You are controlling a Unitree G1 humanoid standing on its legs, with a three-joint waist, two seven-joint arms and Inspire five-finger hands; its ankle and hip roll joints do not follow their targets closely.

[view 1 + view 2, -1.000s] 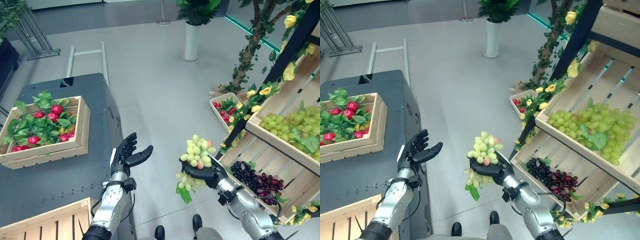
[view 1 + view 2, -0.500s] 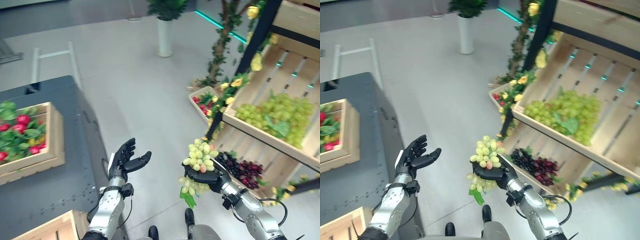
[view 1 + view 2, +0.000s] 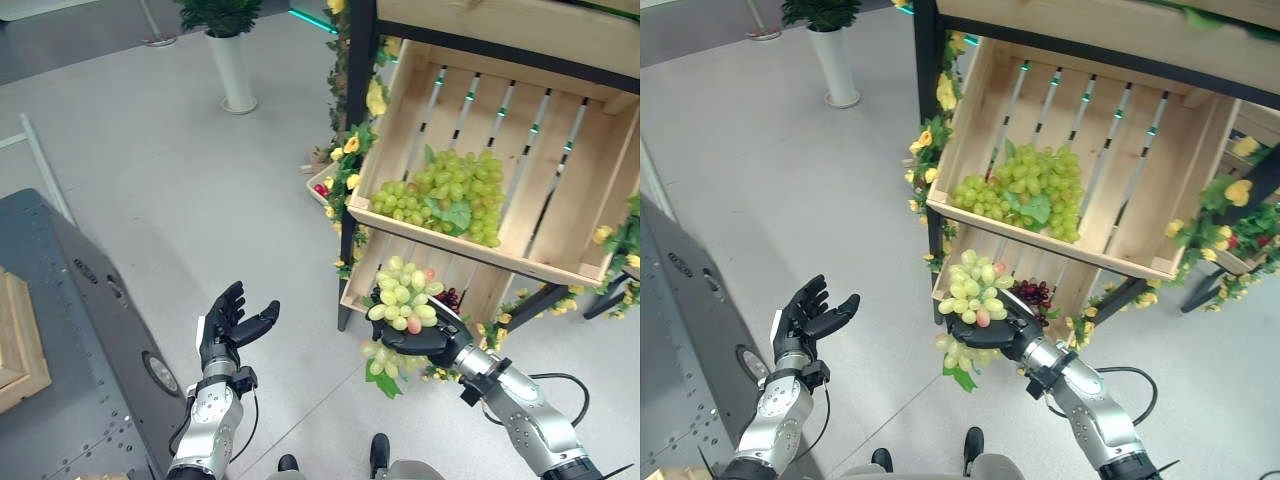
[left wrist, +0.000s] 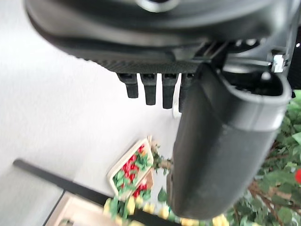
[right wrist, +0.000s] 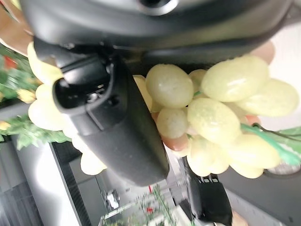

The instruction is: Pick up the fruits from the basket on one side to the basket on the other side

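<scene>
A: Entry. What differs from a second ago?

B: The whole view has swung toward the robot's right, so that is the camera turning, not the things moving. The grey surface (image 3: 60, 330) with the crate of red fruit has slid almost out at the left. A sliver of a wooden crate (image 3: 18, 345) shows on it now. The shelf (image 3: 470, 40) sits square ahead.

A: Left hand?

B: Left hand (image 3: 226, 322) is raised over the floor beside the surface, fingers straight and spread, holding nothing. Same pose as before.

A: Right hand?

B: Right hand (image 3: 990, 332) is closed around the middle of the grapes (image 3: 975, 292), palm sideways. Part of the bunch shows above it, with more berries and a leaf hanging below. Its wrist view shows the thumb pressed against pale berries (image 5: 207, 113). Grip unchanged.

A: Where is the bunch relative to the shelf?

B: Just in front of the lower bin (image 3: 365, 290), the one with dark grapes (image 3: 1035, 293). The upper bin (image 3: 520, 150) already holds a green pile (image 3: 440, 195) and stands above and beyond the hand.

A: Meaning for the task?

B: My reading: the carry is nearly over. Robot faces the target side, fruit in hand, not yet released. Next is a reach up and forward to clear the upper bin's front board (image 3: 450, 240). Risk: dangling berries catching that board.
</scene>
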